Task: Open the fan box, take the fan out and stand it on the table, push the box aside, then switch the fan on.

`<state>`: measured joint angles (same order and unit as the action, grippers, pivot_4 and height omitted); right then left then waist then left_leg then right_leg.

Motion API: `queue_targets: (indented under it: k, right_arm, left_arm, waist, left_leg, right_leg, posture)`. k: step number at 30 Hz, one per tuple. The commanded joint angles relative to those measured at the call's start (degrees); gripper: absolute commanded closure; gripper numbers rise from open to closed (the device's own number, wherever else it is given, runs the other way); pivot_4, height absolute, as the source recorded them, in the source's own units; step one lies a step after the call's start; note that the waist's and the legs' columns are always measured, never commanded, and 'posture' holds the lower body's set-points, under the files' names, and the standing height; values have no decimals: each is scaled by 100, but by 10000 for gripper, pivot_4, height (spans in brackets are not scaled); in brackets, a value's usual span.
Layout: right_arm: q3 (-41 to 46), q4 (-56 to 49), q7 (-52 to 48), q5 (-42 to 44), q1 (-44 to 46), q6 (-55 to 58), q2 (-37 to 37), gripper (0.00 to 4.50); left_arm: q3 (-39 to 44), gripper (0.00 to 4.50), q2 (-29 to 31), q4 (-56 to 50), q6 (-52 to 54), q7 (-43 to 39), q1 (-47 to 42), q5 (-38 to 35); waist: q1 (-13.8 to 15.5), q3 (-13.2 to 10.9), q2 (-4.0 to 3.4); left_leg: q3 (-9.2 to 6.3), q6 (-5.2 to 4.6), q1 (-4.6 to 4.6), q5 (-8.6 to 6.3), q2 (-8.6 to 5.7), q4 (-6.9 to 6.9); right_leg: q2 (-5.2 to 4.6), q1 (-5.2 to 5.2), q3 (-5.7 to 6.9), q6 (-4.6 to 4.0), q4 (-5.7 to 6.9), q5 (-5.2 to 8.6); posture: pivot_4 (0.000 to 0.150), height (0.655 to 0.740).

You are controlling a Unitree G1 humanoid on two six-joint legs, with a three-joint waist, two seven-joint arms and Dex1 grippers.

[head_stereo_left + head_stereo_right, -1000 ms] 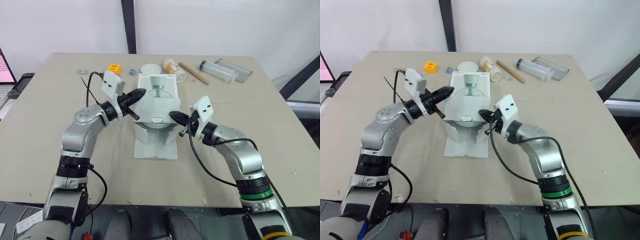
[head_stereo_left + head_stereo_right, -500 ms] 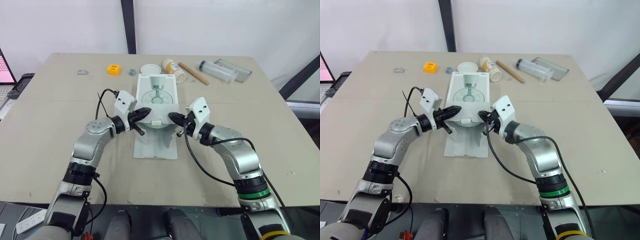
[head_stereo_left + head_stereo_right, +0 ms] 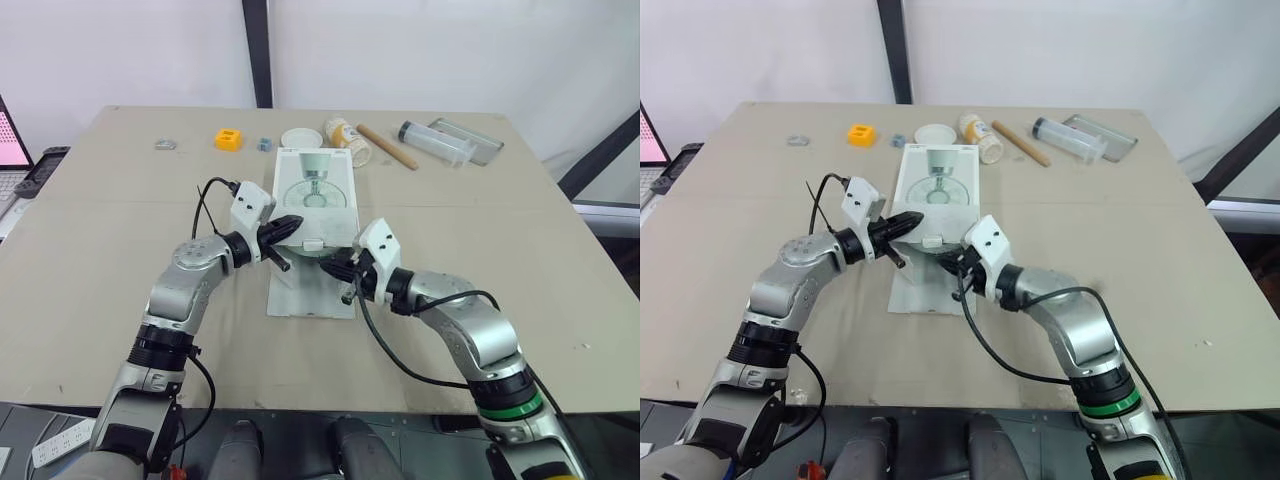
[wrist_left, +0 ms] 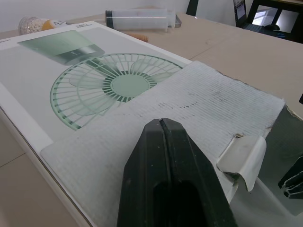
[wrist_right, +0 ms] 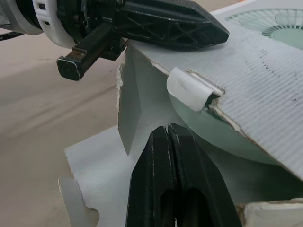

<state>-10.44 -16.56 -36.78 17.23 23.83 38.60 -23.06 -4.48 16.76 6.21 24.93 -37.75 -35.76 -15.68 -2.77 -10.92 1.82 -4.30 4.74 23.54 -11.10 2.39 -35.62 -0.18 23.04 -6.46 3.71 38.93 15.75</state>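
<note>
Beige counter (image 3: 500, 250), box (image 3: 312, 185) toward the far edge. The left pincer (image 3: 290, 225) and right pincer (image 3: 330, 268) are both shut, empty, at its flap (image 4: 203, 109). Looks light and floppy; grab the flap edge.

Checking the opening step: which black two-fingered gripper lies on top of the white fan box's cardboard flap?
The left gripper: it lies on the white cardboard flap, while the right gripper points in lower, beneath the flap's edge.

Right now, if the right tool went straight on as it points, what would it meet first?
Probably the white cardboard fan box: the shut right tool aims into its open end, at the inner flap beside the pale green fan; depth unclear.
</note>
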Motion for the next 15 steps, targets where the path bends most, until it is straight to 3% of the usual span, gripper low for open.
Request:
queue_targets:
  k: [1, 8, 15]
  right_arm:
    - [177, -496, 53, 128, -236, 390, -230, 44811]
    - [536, -669, 129, 136, -557, 714, -691, 44811]
    - [802, -73, 558, -309, -484, 91, -731, 44811]
  left_arm:
    - [-28, 45000, 39, -6, 49, 17, 15, 76]
    - [-28, 45000, 54, 78, 13, -5, -33, 94]
    - [-33, 45000, 32, 112, 10, -14, -75, 105]
  waist:
    - [0, 0, 1]
    - [1, 0, 1]
    - [0, 1, 1]
  left_leg:
    - [0, 0, 0, 0, 0, 1]
    - [0, 0, -1, 0, -1, 0]
    - [0, 0, -2, 0, -1, 0]
  right_leg:
    - [0, 0, 0, 2, 0, 1]
    - [0, -1, 0, 2, 0, 2]
    - [0, -2, 0, 3, 0, 2]
  posture:
    - [1500, 7400]
    - [1500, 7400]
    - [1500, 7400]
